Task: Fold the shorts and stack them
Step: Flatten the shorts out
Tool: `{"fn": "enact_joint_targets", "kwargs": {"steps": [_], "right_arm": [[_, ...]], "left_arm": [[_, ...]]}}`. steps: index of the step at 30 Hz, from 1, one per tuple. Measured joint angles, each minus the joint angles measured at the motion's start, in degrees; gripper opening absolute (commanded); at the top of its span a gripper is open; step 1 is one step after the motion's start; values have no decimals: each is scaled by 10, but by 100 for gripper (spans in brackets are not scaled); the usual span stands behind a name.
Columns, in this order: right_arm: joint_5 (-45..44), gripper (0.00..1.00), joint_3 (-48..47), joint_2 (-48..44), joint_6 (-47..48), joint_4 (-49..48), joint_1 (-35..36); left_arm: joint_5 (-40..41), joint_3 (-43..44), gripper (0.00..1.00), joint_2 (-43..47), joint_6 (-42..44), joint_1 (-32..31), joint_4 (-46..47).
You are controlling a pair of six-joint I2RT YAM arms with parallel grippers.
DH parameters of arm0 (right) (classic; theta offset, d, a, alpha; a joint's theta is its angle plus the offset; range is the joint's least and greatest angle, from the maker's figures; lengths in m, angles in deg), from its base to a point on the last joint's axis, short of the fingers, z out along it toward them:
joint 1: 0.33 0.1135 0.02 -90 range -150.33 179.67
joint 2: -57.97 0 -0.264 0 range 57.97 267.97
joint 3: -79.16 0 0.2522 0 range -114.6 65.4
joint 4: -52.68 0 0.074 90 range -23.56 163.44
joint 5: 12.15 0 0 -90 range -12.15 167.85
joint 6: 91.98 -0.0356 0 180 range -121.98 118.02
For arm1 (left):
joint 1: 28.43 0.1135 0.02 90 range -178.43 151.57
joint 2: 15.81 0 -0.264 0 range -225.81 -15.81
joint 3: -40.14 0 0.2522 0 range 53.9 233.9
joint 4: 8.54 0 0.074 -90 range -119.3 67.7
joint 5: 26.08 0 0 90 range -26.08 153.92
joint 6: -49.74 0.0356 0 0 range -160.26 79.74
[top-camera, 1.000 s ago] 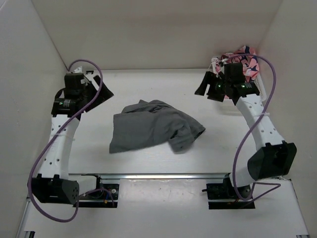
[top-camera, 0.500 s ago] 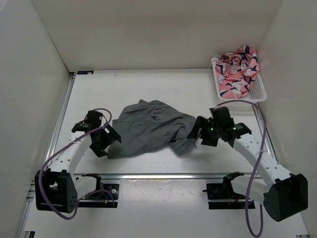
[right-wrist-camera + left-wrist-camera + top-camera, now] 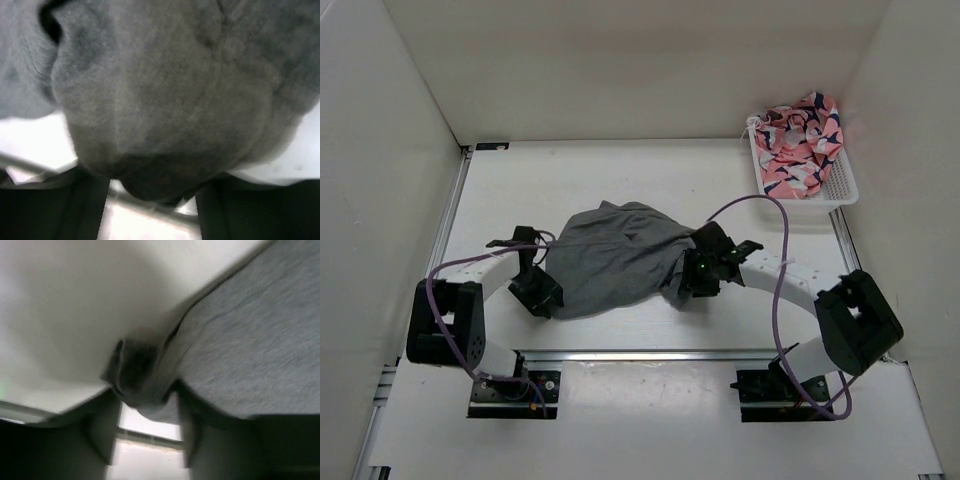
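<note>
Both arms dropped onto shorts edges

Left gripper (image 3: 542, 290) moved from far-left to shorts (image 3: 620, 255) near-left corner; right gripper (image 3: 700, 272) left the basket (image 3: 842, 185), now bunching right edge. Shorts slightly rumpled.

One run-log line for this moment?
grey knit shorts: crumpled, mid-table | left gripper: fabric corner between fingers | right gripper: fabric bunch between fingers | fold: not done

White perforated links are joining black joint housings on the left arm (image 3: 470, 275) and right arm (image 3: 790, 290), purple cables are looping along both, and green lights are glowing on the right wrist.
</note>
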State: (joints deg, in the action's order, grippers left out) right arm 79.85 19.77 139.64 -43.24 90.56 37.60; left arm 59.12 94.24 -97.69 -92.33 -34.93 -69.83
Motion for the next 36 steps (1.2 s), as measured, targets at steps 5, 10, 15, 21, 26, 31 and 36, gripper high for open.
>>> {"fn": "enact_joint_targets", "kwargs": {"steps": [5, 10, 15, 21, 26, 31, 36], "right_arm": [[-19, 1, -75, 50, 35, 2, -14], [-8, 1, -263, 73, 113, 60, -81], [50, 1, -526, 132, 200, 125, -174], [176, 3, -542, 64, 269, 213, -249], [238, 76, -293, -30, 262, 229, -293], [197, 85, -236, 111, 217, 211, -353], [132, 87, -257, 170, 183, 172, -346]], "left_arm": [[6, 54, 10, -33, 18, 0, 5], [5, 214, 10, -62, 43, 25, -21], [11, 474, 10, -107, 71, 68, -65], [-15, 533, 10, -25, 97, 98, -89], [-39, 349, 73, 88, 110, 97, -84], [-40, 306, 84, -52, 132, 95, -70], [-16, 311, 85, -142, 153, 90, -70]]}}
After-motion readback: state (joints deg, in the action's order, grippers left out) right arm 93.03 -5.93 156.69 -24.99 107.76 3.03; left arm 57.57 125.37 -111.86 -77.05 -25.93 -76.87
